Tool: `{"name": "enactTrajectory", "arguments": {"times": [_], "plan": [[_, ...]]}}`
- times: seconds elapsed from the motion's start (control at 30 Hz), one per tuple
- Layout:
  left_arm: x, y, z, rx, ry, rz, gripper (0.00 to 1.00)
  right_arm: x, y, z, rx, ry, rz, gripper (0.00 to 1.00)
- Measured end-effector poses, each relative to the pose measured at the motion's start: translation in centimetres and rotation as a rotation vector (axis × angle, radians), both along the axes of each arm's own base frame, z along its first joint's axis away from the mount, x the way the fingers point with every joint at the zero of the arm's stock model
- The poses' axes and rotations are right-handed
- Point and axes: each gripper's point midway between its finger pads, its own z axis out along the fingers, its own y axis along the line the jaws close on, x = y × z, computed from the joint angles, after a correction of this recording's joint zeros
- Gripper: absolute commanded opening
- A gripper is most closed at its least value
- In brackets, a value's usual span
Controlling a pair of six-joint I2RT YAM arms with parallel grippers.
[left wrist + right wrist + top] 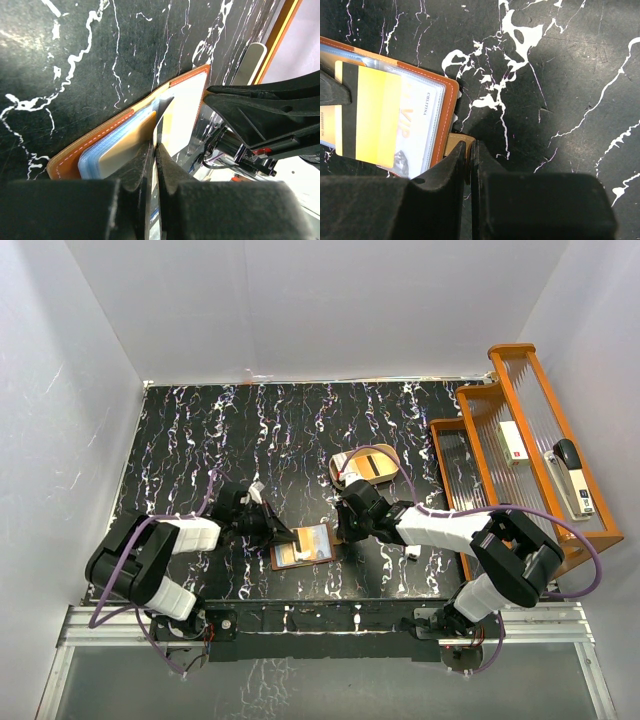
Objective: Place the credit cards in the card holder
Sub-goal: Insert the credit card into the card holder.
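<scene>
over the card holder [303,546], left gripper [154,155] pinches a yellow credit card [375,115].

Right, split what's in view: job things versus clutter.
Job: wallet; yellow card, pinched in the left claw; tan tray.
Clutter: wooden rack; stapler; white box.
</scene>
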Motion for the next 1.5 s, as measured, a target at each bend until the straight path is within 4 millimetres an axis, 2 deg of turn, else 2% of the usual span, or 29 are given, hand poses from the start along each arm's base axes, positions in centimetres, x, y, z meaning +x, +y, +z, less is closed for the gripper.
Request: {"name": "enactTrajectory", "arguments": {"times": [0.1, 0.27, 0.43, 0.63, 0.87, 1.33, 1.5], "plan": [[-0.1, -0.2, -0.1, 0.004, 0.0, -0.004, 0.26, 0.0, 0.2, 0.1, 0.011, 0.002, 0.0, 0.03], [0.5, -0.2, 0.5, 0.041, -0.02, 0.005, 0.39, -0.4, 0.4, 0.0, 0.032, 0.013, 0.001, 0.03], [1.0, 0.6, 1.3, 0.112, -0.055, 0.021, 0.55, -1.3, 0.1, 0.0, 0.064, 0.029, -0.002, 0.02], [0.4, 1.6, 1.8, 0.16, -0.067, 0.029, 0.56, -1.4, 0.3, 0.1, 0.082, 0.034, -0.009, 0.02], [0.3, 1.1, 2.2, 0.131, -0.081, 0.024, 0.56, -1.4, 0.6, 0.3, 0.098, 0.034, -0.004, 0.02], [-1.2, -2.6, 1.3, 0.067, -0.037, -0.05, 0.51, -1.4, 0.9, 0.4, 0.111, 0.037, -0.001, 0.02], [-1.7, -4.9, 2.2, 0.019, -0.037, -0.084, 0.5, -1.5, 0.8, 0.2, 0.114, 0.037, -0.004, 0.02]]}}
